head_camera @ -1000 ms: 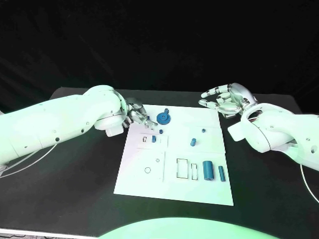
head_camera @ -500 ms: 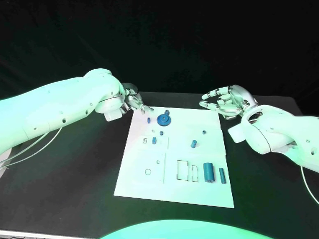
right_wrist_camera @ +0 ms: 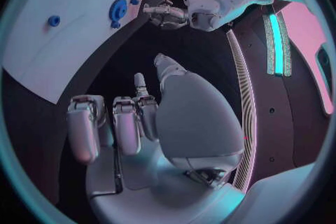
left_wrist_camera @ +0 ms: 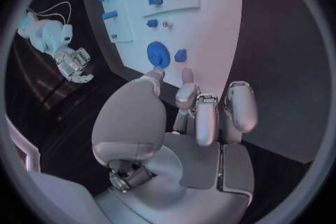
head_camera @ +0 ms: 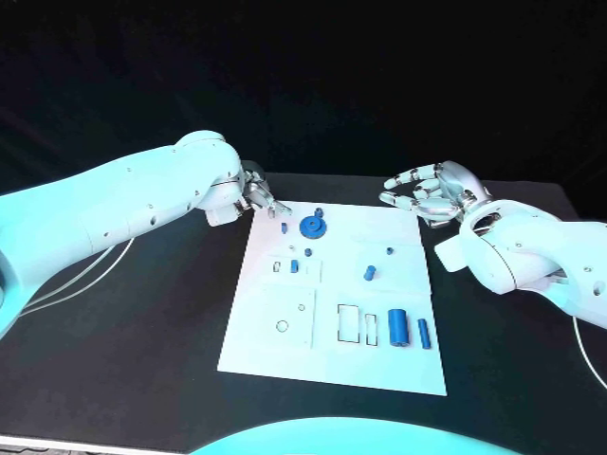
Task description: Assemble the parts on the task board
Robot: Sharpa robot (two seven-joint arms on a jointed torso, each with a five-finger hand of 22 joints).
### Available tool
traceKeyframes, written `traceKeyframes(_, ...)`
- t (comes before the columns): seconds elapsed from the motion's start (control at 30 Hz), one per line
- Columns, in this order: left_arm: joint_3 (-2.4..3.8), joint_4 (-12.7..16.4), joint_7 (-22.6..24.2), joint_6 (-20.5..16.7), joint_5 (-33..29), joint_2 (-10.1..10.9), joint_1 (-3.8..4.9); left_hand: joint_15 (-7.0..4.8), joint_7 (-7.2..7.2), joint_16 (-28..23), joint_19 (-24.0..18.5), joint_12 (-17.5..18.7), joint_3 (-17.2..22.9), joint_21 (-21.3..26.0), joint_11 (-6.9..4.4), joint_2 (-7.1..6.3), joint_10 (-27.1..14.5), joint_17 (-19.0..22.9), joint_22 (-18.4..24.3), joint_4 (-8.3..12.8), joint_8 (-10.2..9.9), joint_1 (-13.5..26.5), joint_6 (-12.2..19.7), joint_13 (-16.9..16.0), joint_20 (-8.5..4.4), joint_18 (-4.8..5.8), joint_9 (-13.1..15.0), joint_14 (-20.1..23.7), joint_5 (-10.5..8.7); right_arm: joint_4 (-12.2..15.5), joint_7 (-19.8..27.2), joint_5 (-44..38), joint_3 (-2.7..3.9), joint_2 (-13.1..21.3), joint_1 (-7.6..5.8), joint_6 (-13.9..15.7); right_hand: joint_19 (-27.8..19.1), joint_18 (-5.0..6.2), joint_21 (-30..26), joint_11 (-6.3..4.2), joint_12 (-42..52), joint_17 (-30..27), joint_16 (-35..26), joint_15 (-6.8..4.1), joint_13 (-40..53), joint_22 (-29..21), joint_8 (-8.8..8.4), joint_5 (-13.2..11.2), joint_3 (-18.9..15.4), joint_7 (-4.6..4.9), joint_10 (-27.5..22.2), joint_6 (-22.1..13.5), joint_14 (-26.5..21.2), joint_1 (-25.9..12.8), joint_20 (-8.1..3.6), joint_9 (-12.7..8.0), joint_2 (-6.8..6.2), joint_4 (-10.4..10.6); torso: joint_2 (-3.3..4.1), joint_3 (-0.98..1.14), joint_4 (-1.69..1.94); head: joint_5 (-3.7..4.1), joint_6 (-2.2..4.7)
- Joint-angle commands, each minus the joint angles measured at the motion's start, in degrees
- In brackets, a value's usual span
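While my left hand hovers off the far-left corner of the task board, its fingers are partly curled with nothing in them that I can see; fingertips sit just short of the blue gear and the small blue block beside it. Moving right across the board: two small blue pieces mid-left, a small peg and a tiny one toward the right, and two blue cylinders at the near right next to empty outlined slots. My right hand hangs off the far-right corner, fingers apart and loosely bent, holding nothing. Risk as I judge it: reaching in with bent fingers, the left hand could knock the gear or block out of place, or nudge the whole board, since those parts lie close together.
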State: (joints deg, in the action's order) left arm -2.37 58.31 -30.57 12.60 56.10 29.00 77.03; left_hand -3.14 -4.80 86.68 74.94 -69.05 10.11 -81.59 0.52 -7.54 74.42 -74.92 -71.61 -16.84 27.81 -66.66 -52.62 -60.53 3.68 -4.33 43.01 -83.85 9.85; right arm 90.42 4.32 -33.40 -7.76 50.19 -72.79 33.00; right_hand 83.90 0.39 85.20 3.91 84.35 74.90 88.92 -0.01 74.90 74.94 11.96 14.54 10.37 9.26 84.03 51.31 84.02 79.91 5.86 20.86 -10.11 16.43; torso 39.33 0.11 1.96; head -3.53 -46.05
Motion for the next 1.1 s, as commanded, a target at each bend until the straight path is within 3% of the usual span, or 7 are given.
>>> traceKeyframes(0.03,-0.07,-1.2,1.5,1.7,0.9,-0.9,-0.14,0.45,-0.04,-0.2,-0.4,0.2,-0.3,0.3,0.13,0.2,-0.6,-8.2,0.0,0.0,-0.4,-0.2,0.3,0.1,0.15,-0.09,-0.1,-4.0,-0.05,0.2,0.7,-0.2,0.02,-0.1,0.0,-0.2,3.4,0.91,-0.2,0.55,-0.3,11.7,-0.3,0.24,10.0,11.6,0.31,0.3,0.3,-0.05,0.5,-0.5,5.1,-0.4,0.35,0.0,-0.02,0.0,0.02,0.02,-0.03,-0.09,-0.07)
traceKeyframes(0.53,-0.61,-4.0,1.7,3.6,0.6,-3.1,-0.61,0.63,-0.18,-0.1,-0.4,0.1,-1.0,0.3,0.3,0.27,-0.8,-8.3,0.0,0.0,-0.5,0.6,0.2,0.2,0.35,-0.1,-0.3,-4.1,-0.45,0.2,0.7,-0.2,0.02,-0.3,-0.01,-0.2,3.4,0.91,-0.2,0.55,-0.3,11.7,-0.3,0.24,10.0,11.6,0.31,0.3,0.3,-0.05,0.5,-0.5,5.1,-0.4,0.35,0.0,-0.02,0.0,-0.17,0.06,0.02,0.05,-0.35)
traceKeyframes(1.1,-0.75,-5.9,2.2,3.1,0.2,-4.1,-2.07,0.7,-0.2,0.0,-0.4,0.0,-0.9,0.4,0.33,0.81,-1.0,-8.5,0.0,0.1,-0.7,-0.2,0.2,0.2,0.48,-0.1,-0.4,-4.1,-0.4,0.2,0.8,-0.2,0.02,-0.3,-0.02,-0.2,3.4,0.91,-0.2,0.55,-0.3,11.7,-0.3,0.24,10.0,11.6,0.31,0.3,0.3,-0.05,0.5,-0.5,5.1,-0.4,0.35,0.0,-0.02,0.0,-0.15,0.06,0.01,0.23,-0.5)
